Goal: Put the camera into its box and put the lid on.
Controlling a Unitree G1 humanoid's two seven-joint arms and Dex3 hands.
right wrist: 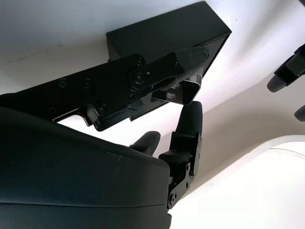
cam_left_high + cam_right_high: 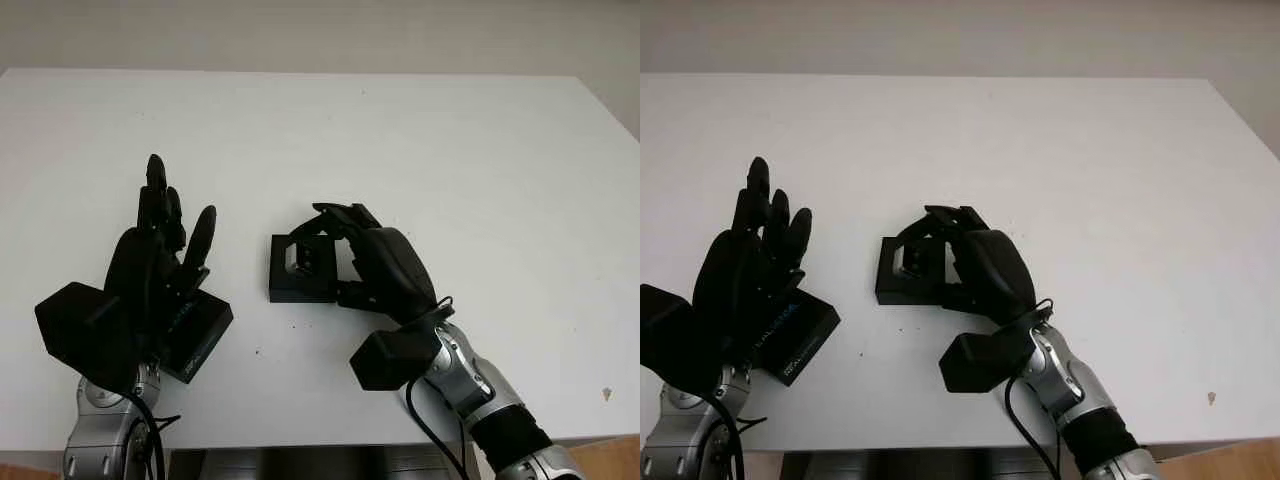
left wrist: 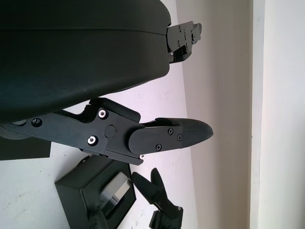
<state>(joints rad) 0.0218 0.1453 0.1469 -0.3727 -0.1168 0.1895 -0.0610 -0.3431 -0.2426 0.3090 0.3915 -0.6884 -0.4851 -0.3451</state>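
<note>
Between the right hand's (image 2: pixel 378 262) fingers sits the camera (image 2: pixel 303 258).

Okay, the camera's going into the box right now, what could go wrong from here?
1. The small silver-faced camera sits tilted in the open black box, gripped by the right hand; it may jam against a wall instead of seating flat.
2. The box stands unheld on the white table, so pushing could slide it.
3. The flat black lid lies partly under the open left hand, which could nudge it.
</note>
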